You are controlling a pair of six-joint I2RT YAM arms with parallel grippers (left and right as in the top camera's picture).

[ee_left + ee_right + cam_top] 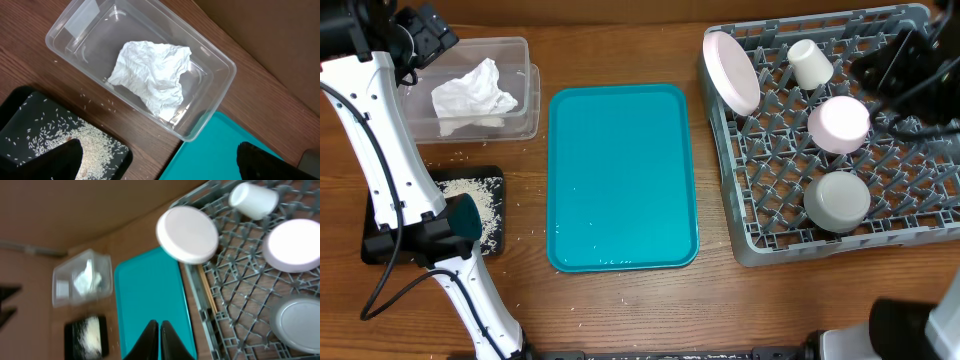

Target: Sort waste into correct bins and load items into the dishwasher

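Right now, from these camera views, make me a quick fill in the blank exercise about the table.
The crumpled napkin lies inside the clear ____. The rice scraps lie on the ____ tray. The dish rack holds ____ dishes. The left gripper is wide ____, holding nothing. Missing words: tub; black; four; open.

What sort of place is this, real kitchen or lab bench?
Probably a lab bench staged for dish clearing, not a real kitchen: a grey dish rack sits straight on a wooden table, beside a teal tray and a clear tub holding a crumpled napkin.
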